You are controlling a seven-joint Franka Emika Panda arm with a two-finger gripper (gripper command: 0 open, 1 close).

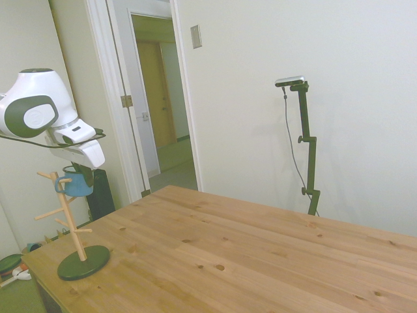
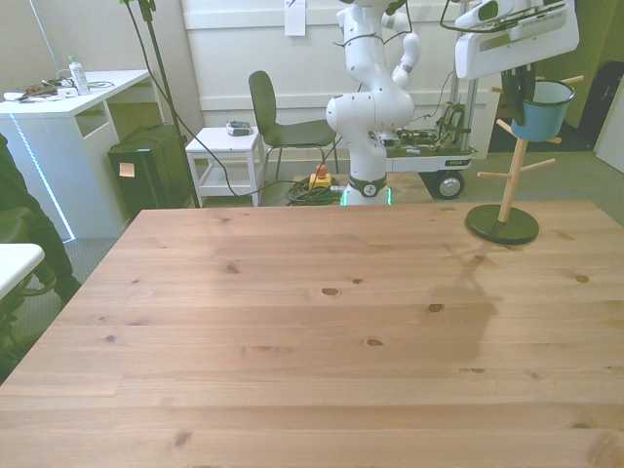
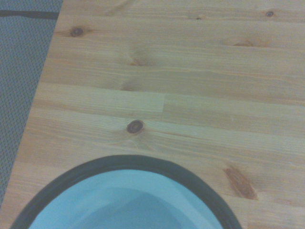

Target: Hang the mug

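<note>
The light-blue mug (image 1: 77, 185) hangs level with the top pegs of a wooden mug tree (image 1: 72, 225) that stands on a dark green round base (image 1: 83, 262). Its loop handle sits at an upper peg on the side facing the pole. My gripper (image 1: 82, 171) reaches down from above and is shut on the mug's rim. In the front view the mug (image 2: 543, 110) is at the right, under my gripper (image 2: 520, 90), beside the tree's pole (image 2: 507, 191). The wrist view shows the mug's dark rim and light-blue inside (image 3: 125, 200) above the table.
The tree stands near the table's corner, close to the table edge (image 1: 39, 277). Behind the table are a dark chair (image 2: 278, 122), a small white side table (image 2: 226, 146) and a cart (image 2: 429, 156). A person's dark sleeve (image 2: 18, 234) shows at the front view's left.
</note>
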